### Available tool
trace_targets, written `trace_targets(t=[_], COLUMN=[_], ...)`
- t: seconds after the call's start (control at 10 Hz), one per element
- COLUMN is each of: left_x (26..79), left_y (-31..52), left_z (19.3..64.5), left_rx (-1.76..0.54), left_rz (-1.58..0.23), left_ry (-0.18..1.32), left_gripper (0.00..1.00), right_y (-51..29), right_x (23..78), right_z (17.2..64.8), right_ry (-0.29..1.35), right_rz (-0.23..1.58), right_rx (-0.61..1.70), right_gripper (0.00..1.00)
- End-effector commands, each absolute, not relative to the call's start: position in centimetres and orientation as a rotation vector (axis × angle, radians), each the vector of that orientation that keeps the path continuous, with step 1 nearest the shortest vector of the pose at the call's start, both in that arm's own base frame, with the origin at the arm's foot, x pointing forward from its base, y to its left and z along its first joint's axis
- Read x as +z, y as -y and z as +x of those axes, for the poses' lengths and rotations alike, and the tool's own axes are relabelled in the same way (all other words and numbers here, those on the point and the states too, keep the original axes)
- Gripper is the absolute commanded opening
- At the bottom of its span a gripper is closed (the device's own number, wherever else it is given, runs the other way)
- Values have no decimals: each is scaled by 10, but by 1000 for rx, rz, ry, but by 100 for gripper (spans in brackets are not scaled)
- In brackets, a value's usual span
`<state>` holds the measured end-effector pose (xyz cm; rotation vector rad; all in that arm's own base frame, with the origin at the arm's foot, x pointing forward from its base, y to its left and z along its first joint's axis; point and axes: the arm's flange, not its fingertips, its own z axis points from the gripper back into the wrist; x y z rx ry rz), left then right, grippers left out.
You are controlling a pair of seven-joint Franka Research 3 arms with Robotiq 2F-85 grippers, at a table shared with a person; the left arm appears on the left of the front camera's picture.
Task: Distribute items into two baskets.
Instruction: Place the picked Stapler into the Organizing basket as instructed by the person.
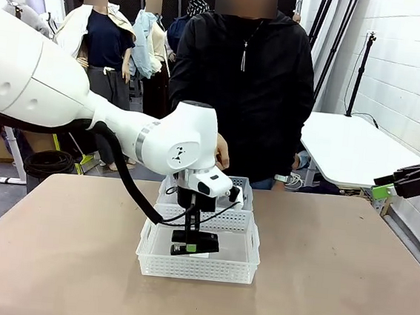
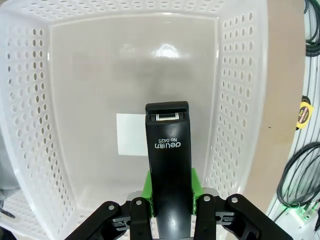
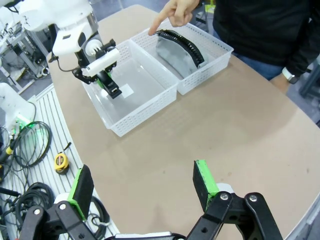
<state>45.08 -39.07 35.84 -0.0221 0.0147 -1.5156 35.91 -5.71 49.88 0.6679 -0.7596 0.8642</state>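
The small black oblong stapler (image 2: 168, 165) is clamped in the shut left jaws (image 1: 188, 246), low inside the near white perforated plastic basket (image 1: 155, 260). It should be lowered flat to the floor before release. The right jaws (image 3: 142, 192) are held wide, empty. The thin black curved band (image 3: 182, 45) lies in the far basket (image 3: 220, 50), a person's hand (image 3: 175, 12) pointing at it.

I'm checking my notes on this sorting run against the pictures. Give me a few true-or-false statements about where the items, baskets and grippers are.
1. The left gripper is shut on the black stapler. True.
2. The stapler is held over the far basket. False: it is inside the near basket, over its floor.
3. The curved black band lies in the far basket. True.
4. The right gripper holds the band. False: it is open and empty, off to the side of the table.
5. The person's hand points at the band. True.
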Motion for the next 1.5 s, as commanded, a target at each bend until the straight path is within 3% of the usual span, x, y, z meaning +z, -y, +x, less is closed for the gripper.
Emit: trace_targets(t=[0.0, 0.5, 1.0, 1.1, 1.4], left_x=[348, 334, 351, 370, 417], left_y=[395, 401, 403, 402, 395], left_z=[452, 459, 469, 476, 484], left_rx=[-1544, -1562, -1553, -1526, -1469], left_rz=[-7, -5, 20, 49, 84], left_ry=[4, -33, -57, -58, -98], left_gripper=[0, 0, 93, 100, 100], right_y=[54, 54, 54, 54, 54], right_x=[494, 494, 494, 494, 494], right_z=[358, 358, 358, 358, 358], right_ry=[790, 790, 790, 790, 790], right_rz=[687, 687, 687, 687, 687], right_rx=[868, 868, 868, 868, 868], right_gripper=[100, 100, 100, 100, 100])
